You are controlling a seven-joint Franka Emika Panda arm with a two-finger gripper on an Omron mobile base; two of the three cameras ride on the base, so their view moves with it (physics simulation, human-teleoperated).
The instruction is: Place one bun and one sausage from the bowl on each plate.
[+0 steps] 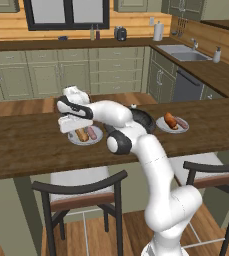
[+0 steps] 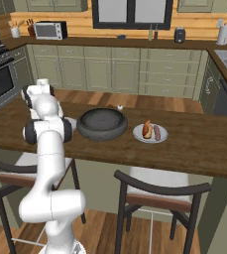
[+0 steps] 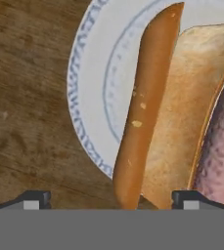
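Note:
The dark bowl [image 2: 102,124] stands mid-counter and looks empty; the arm partly covers the bowl [image 1: 145,119] in the left base view. The right plate [image 2: 159,138] carries a bun [image 2: 146,129] and a sausage [image 2: 156,132]. The left plate [image 1: 87,142] [image 3: 91,88] also holds a bun [image 1: 81,134] [image 3: 182,112] and a pinkish sausage [image 1: 92,133] [image 3: 221,146]. My gripper [image 1: 72,130] [image 3: 111,200] hovers just over the left plate's near edge, open, its tips wide apart on either side of the bun's end without touching it.
The wooden counter [image 1: 26,145] runs left to right, with its front edge toward me. Two dark-framed stools [image 1: 81,190] [image 1: 211,175] stand below it. My own arm hides most of the left plate in the right base view.

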